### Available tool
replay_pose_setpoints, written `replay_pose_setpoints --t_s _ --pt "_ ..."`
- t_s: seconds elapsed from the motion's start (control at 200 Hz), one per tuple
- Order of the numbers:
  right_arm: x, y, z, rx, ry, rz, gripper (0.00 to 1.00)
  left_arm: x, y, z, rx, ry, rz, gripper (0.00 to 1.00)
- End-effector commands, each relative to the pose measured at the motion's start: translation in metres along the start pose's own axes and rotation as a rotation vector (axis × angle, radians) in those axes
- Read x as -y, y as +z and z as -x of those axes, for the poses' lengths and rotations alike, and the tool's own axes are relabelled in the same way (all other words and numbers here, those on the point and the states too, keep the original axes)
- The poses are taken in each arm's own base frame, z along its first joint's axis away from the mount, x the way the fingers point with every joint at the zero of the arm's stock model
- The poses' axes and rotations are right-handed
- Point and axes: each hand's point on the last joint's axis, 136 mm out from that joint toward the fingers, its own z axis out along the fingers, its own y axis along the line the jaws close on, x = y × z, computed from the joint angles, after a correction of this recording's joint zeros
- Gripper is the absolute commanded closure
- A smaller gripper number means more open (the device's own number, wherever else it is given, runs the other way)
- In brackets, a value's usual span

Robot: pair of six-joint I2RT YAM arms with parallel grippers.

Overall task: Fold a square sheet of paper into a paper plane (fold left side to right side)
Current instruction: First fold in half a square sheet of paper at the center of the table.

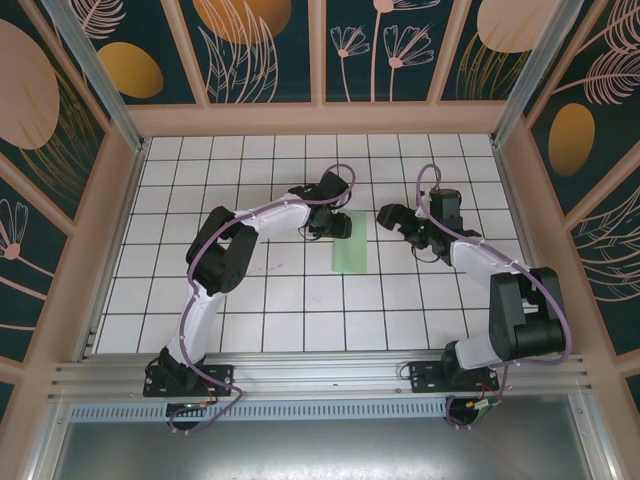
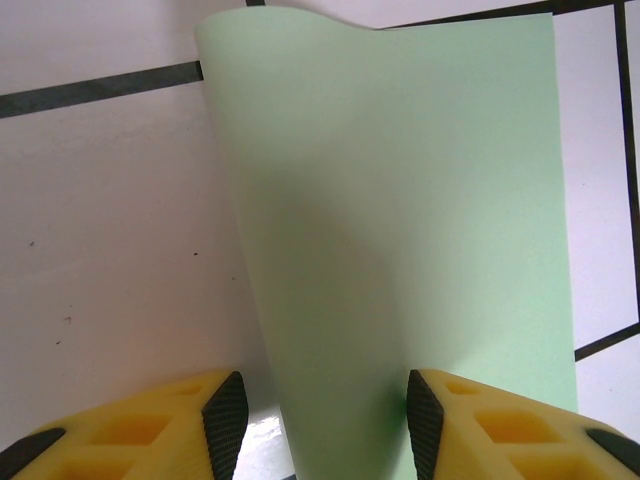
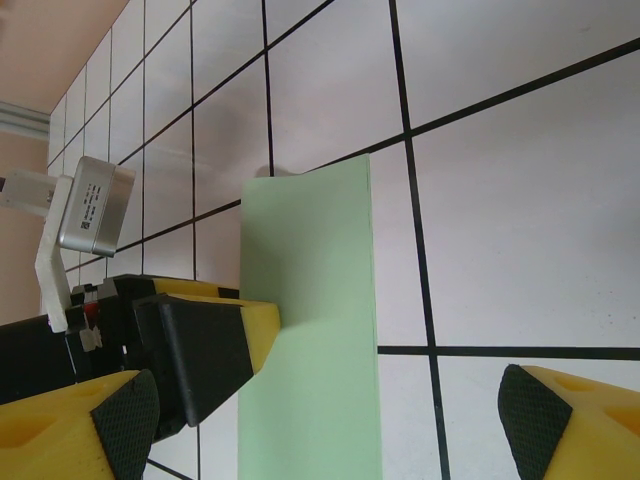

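Observation:
The square sheet of paper (image 1: 353, 250) lies on the tiles folded over into a narrow pale green strip, one tile wide. In the left wrist view its upper layer (image 2: 400, 220) bows up along the rounded left fold. My left gripper (image 1: 340, 226) sits at the strip's far left edge, open, its pads (image 2: 226, 420) apart with the fold between them (image 2: 326, 430). One yellow finger (image 3: 250, 322) of it rests on the paper (image 3: 310, 260). My right gripper (image 1: 398, 226) hovers just right of the strip, open wide (image 3: 330, 440), holding nothing.
White grid tiles (image 1: 280, 300) cover the floor around the strip. Wooden walls (image 1: 320, 118) close the far side and both flanks. The left arm's wrist camera (image 3: 90, 205) stands beside the strip. The two grippers are about one tile apart.

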Motion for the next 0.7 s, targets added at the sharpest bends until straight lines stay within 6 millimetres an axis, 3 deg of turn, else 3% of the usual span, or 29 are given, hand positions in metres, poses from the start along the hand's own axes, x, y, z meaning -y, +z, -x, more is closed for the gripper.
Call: replay_pose_setpoints --t_s 0.0,0.46,0.52,0.696 --pt "0.000 0.001 -0.002 -0.010 -0.005 0.013 0.09 -0.010 0.038 -0.025 -0.074 0.019 0.025 0.50" --pt "-0.005 0.025 -0.021 -0.118 -0.017 0.028 0.25 -0.010 0.039 -0.026 -0.076 0.020 0.027 0.50" --pt "-0.006 0.029 -0.024 -0.137 -0.016 0.027 0.31 -0.010 0.039 -0.026 -0.077 0.020 0.028 0.50" --pt "-0.009 0.042 -0.030 -0.178 -0.018 0.026 0.60 -0.010 0.038 -0.026 -0.076 0.020 0.029 0.50"
